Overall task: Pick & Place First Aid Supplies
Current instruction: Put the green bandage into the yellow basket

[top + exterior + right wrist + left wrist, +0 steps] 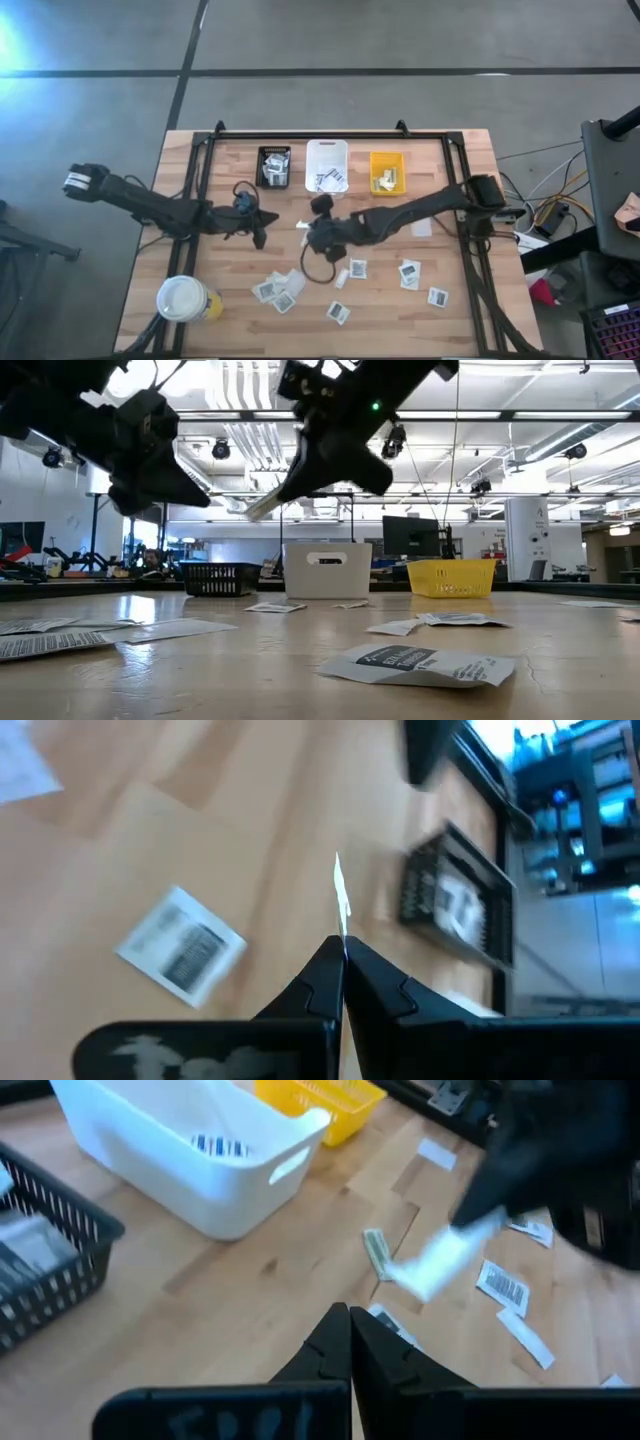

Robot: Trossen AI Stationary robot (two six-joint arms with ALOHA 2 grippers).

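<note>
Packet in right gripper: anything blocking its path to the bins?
Nothing visible. The right gripper is shut on the packet, held above the table. Between it and the black bin, white bin and yellow bin lies only bare wood. The left gripper, shut, hangs off to the side, clear of that path.

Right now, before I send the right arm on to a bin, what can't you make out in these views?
- Held packet: right wrist view shows it edge-on in the right gripper; left wrist view blurs it. Type unclear.
- White bin contents: too small from above; its wall hides them in the low view.
- Left gripper: shut, empty.
</note>
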